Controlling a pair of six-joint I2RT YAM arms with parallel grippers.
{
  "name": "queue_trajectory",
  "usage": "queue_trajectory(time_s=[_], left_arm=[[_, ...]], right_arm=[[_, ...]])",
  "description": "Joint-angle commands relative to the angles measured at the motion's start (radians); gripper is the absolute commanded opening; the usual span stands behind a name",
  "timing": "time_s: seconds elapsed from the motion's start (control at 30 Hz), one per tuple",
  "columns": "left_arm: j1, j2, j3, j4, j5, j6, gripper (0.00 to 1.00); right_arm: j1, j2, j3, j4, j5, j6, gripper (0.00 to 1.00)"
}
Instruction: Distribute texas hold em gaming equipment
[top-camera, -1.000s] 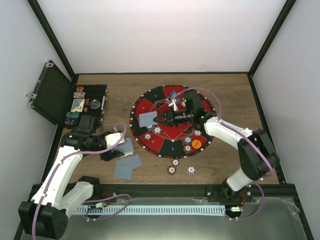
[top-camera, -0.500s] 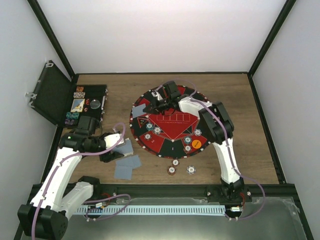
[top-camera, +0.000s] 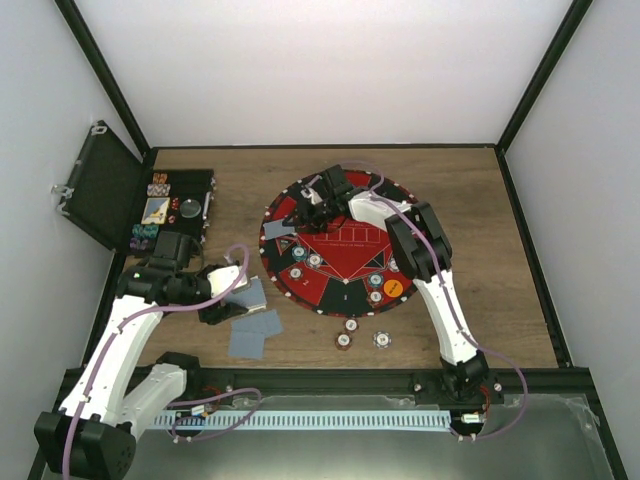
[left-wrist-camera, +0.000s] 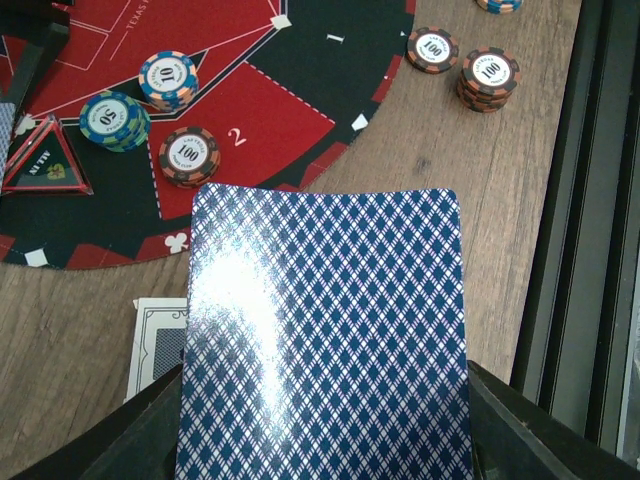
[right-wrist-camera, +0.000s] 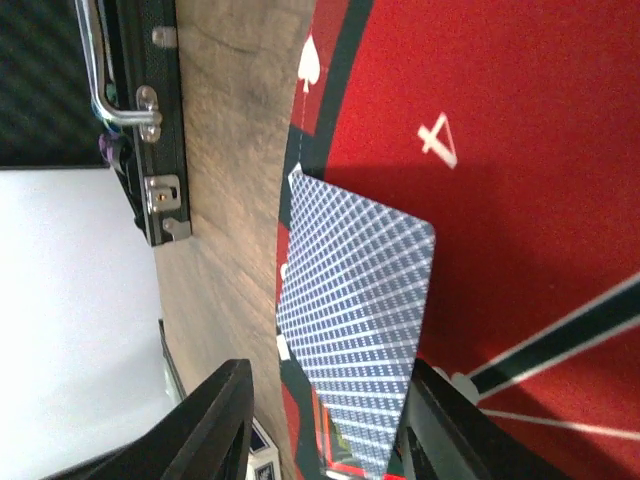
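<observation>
At the far-left edge of the mat (right-wrist-camera: 560, 120), by the 4 mark, a blue-backed card (right-wrist-camera: 355, 330) slants between the right gripper's (right-wrist-camera: 330, 375) fingers. We have carried it here from the mat's middle, and the jaws seem to be parting; whether it is free we cannot tell. That seat looks nearly dealt. Our left gripper (left-wrist-camera: 322, 415) clamps the deck (left-wrist-camera: 320, 300), off the mat's near-left side.
</observation>
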Motion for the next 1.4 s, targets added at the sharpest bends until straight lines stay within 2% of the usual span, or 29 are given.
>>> queue_trajectory(time_s=[0.0,0.17,0.27,0.53,0.63,0.8,1.37], left_arm=[[0.003,-0.003,0.030,0.000,0.039,-0.004,0.04],[0.003,0.005,0.037,0.011,0.043,-0.003,0.04],[0.002,0.012,0.045,0.019,0.053,-0.008,0.04],[0.001,0.011,0.052,0.037,0.062,-0.017,0.04],[0.001,0.011,0.049,0.038,0.058,-0.016,0.04],[0.001,0.011,0.052,0.039,0.063,-0.018,0.04],[0.001,0.006,0.064,0.029,0.063,-0.023,0.04]], right_arm=[[0.006,-0.064,0.061,-0.166,0.118,-0.121,0.51],[0.006,-0.184,0.001,-0.271,0.259,-0.204,0.65],[0.008,-0.291,-0.084,-0.271,0.281,-0.208,0.72],[0.104,-0.726,-0.528,0.066,0.112,-0.010,0.96],[0.173,-0.814,-0.636,0.182,0.076,0.085,0.98],[0.267,-0.871,-0.725,0.303,0.082,0.178,0.99],[0.405,-0.717,-0.686,0.337,0.129,0.207,0.93]])
